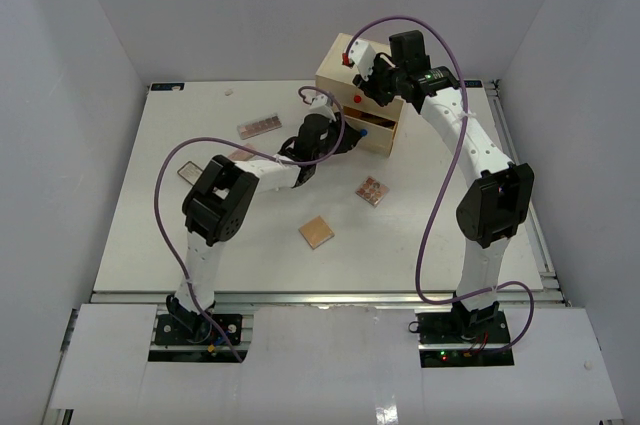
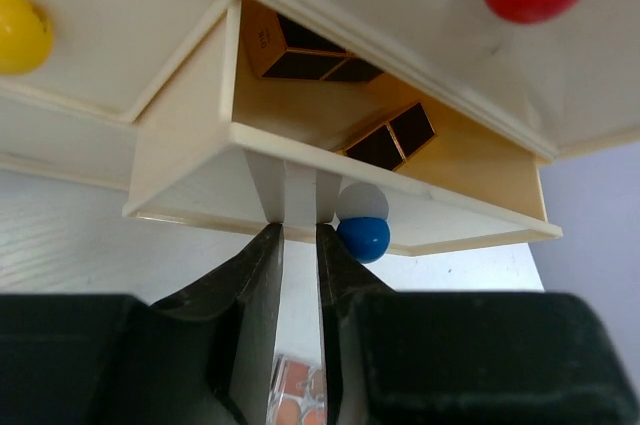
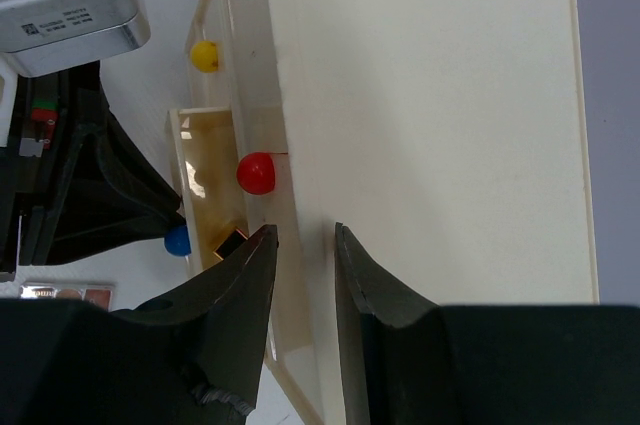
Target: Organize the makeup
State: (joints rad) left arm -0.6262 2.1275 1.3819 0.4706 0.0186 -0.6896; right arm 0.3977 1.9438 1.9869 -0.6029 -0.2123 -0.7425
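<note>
The left gripper is stretched forward, fingers narrowly parted, at the blue-knobbed open drawer, where black-and-gold lipstick tubes are lying. The cream wooden chest is straddled at its top edge by the right gripper. Whether either is clamped cannot be told.

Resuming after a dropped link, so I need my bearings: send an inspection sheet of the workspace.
Surface: white table, items scattered mid-table.
Job's things: long palette, square palette, tan compact, grey compact loose on the table; black-and-gold tubes inside the open drawer.
Clutter: small pale speck near the far edge, too small to tell.
Grippers: left gripper at the drawer front beside the blue knob, jaws narrowly apart; right gripper astride the chest top edge, grip unclear.
Cables: purple cables loop off both arms, above the table.
Surroundings: white walls; nothing else seen.
</note>
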